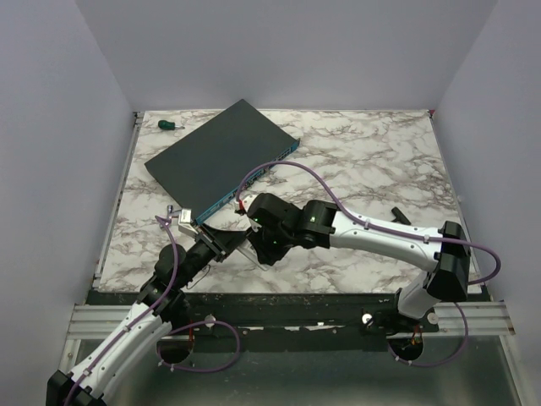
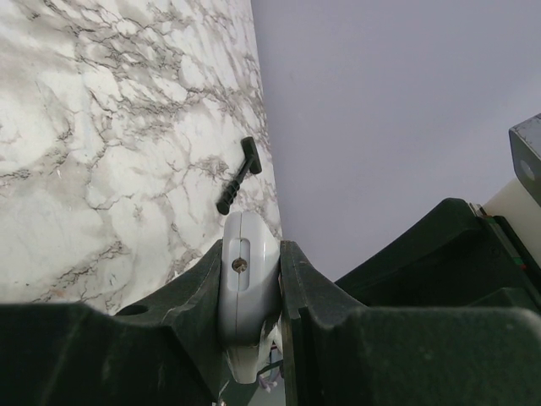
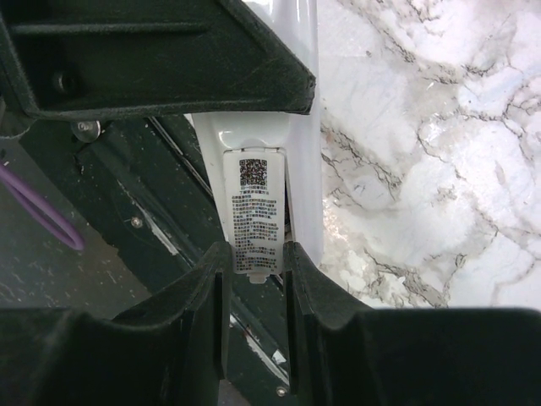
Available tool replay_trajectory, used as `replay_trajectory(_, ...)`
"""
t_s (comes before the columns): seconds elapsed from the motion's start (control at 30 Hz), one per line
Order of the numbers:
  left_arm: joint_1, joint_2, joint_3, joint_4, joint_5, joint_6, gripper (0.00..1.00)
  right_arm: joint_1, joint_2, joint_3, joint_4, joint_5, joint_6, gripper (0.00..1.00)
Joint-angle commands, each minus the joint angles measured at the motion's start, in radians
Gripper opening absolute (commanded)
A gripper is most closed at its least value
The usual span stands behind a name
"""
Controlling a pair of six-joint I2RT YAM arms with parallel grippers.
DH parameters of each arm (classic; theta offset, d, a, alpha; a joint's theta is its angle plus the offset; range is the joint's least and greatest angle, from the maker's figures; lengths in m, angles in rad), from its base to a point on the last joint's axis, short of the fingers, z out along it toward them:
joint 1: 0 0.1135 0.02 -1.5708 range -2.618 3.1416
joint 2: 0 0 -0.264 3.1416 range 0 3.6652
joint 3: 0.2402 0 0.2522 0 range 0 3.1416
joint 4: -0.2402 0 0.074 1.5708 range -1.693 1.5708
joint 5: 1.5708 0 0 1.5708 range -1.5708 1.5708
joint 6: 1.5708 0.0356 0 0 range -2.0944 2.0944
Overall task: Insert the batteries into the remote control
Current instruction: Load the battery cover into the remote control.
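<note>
My left gripper [image 2: 251,254] is shut on the white remote control [image 2: 248,279], which I see end-on with a small hole in its end. In the right wrist view the remote [image 3: 302,101] runs from the left gripper's dark fingers [image 3: 169,59] down toward me. Its back panel, a battery cover with a QR-code label [image 3: 256,211], sits between my right gripper's [image 3: 256,258] jaws, which are closed on the cover's sides. In the top view both grippers meet over the table's front half, left [image 1: 223,245] and right [image 1: 258,244]. No batteries show.
A big dark flat box with a blue edge [image 1: 221,159] lies at the back left. A green-handled screwdriver [image 1: 169,125] is at the far left corner. A black T-shaped tool [image 1: 401,216] lies at the right; it also shows in the left wrist view [image 2: 237,179].
</note>
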Motion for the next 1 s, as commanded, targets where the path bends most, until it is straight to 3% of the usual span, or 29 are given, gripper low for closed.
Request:
replay_trajectory(0.0, 0.001, -0.020, 0.006, 0.014, -0.005, -0.006, 0.00, 0.009, 0.029, 0.038, -0.030, 0.060, -0.007, 0.17)
replay_trajectory(0.53, 0.003, -0.025, 0.007, 0.008, -0.004, -0.007, 0.00, 0.010, 0.048, 0.043, -0.035, 0.077, -0.012, 0.18)
replay_trajectory(0.83, 0.002, -0.035, -0.004, 0.015, -0.002, -0.027, 0.00, 0.010, 0.054, 0.042, -0.013, 0.061, -0.016, 0.35)
replay_trajectory(0.97, 0.002, -0.037, -0.005, 0.018, -0.001, -0.033, 0.00, 0.011, 0.052, 0.044, -0.017, 0.074, -0.020, 0.38)
